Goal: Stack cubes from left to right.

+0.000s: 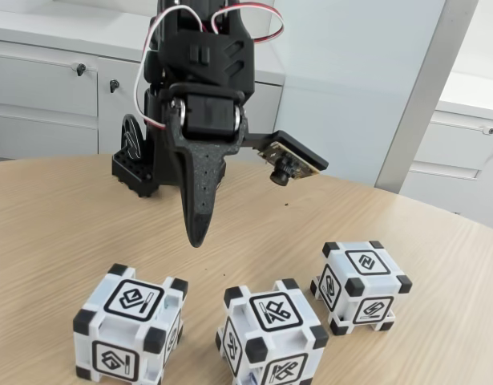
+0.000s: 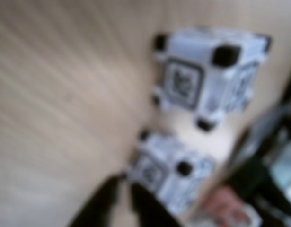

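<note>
Evidently your gripper [image 1: 196, 237] hangs nearly closed and empty above the table [image 1: 62, 241], behind the three separate cubes [image 1: 130, 330], which look light, rigid and slick; pinch across flat white faces.

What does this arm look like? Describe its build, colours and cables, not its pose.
The arm is matte black printed plastic with a servo set in the wrist. Red and white wires loop around its upper part. The gripper tapers to a dark pointed tip. A small camera on a circuit board juts from one side.
</note>
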